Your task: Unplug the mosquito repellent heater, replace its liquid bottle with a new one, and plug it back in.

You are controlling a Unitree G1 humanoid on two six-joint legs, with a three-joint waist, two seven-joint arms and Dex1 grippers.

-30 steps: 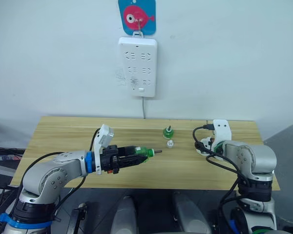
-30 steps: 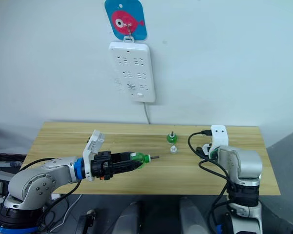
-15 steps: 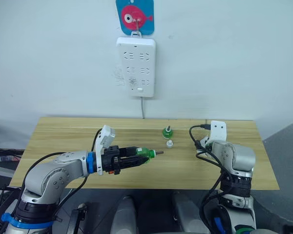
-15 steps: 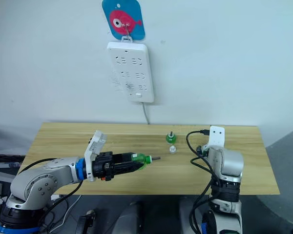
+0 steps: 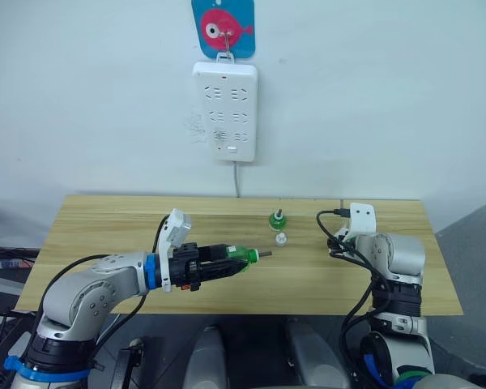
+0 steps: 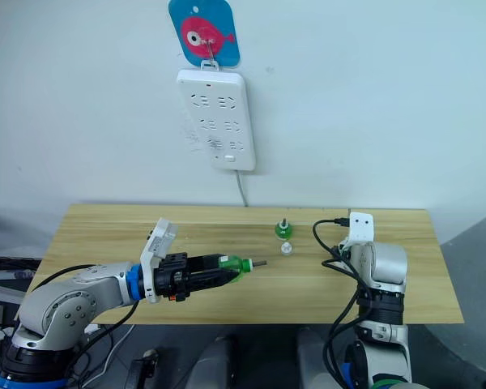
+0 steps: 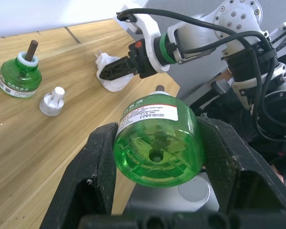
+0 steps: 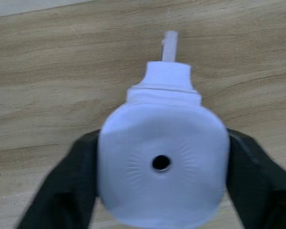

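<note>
Right gripper point(image 8: 162, 210) clamps the small white rounded plastic heater point(image 8: 162, 162) by its sides — light, slick shell. Left gripper point(image 7: 155, 157) squeezes the green liquid bottle point(image 7: 157, 143) — rigid, round, could slip.

No text can be read anywhere. The green liquid bottle point(image 7: 156, 139) held in the left gripper point(image 7: 155, 157) carries a white paper label point(image 7: 150, 112) with small dark print, too fine to make out. The second green bottle point(image 7: 20, 75) standing on the table point(image 7: 47, 138) has a white label band low on its side, likewise illegible. Above the white power strip point(image 5: 225, 112) on the wall hangs a blue hook plate point(image 5: 223, 28) showing a pink fish picture, without lettering.
</note>
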